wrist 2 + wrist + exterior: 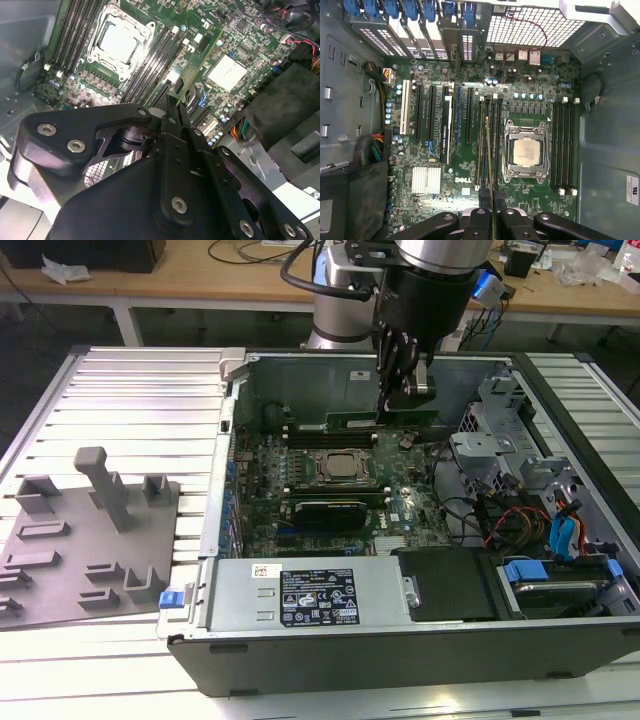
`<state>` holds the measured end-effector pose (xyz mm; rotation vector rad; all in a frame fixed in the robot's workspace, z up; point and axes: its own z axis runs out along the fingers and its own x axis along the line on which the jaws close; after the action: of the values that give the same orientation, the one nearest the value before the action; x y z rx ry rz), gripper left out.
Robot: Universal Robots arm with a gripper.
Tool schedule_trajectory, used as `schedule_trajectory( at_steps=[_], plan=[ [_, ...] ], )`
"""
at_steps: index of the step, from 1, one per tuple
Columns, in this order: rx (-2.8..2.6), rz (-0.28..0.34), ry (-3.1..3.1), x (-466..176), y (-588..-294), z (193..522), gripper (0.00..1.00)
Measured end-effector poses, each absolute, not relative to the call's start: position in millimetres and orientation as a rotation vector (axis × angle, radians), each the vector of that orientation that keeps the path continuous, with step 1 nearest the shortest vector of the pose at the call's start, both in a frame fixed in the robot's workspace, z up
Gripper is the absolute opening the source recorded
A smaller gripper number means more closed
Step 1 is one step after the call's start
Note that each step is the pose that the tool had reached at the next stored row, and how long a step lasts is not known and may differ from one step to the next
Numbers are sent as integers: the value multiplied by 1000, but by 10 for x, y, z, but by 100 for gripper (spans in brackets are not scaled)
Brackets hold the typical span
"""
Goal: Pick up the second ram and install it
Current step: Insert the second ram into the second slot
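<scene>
My gripper (403,398) is shut on the second ram (352,422), a thin green strip held level inside the open computer case, above the motherboard (400,505). The second ram (489,150) appears edge-on in the first wrist view. It runs along the black memory slots (481,145) beside the processor socket (526,151), on the expansion-slot side. In the second wrist view the fingers (186,125) pinch the strip near its middle, and the second ram (200,65) reaches out over the slots (150,70). I cannot tell whether it touches a slot.
The case's metal walls (232,430) surround the board. A power supply (300,595) lies along the near side. A drive cage (560,580) and cables (520,525) are at the exterior view's right. A grey moulded tray (90,540) lies outside the case at the exterior view's left.
</scene>
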<state>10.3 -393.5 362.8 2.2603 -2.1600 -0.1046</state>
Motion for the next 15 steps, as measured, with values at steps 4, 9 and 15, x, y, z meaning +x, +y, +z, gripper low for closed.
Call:
schedule_trajectory(
  at_steps=[4,9,15],
  plan=[
    [2260,-105,-2160,103,-3935,3624,14],
    [2260,-105,-2160,103,-3936,3581,14],
    [2260,-105,-2160,103,-3935,3499,14]
  ],
)
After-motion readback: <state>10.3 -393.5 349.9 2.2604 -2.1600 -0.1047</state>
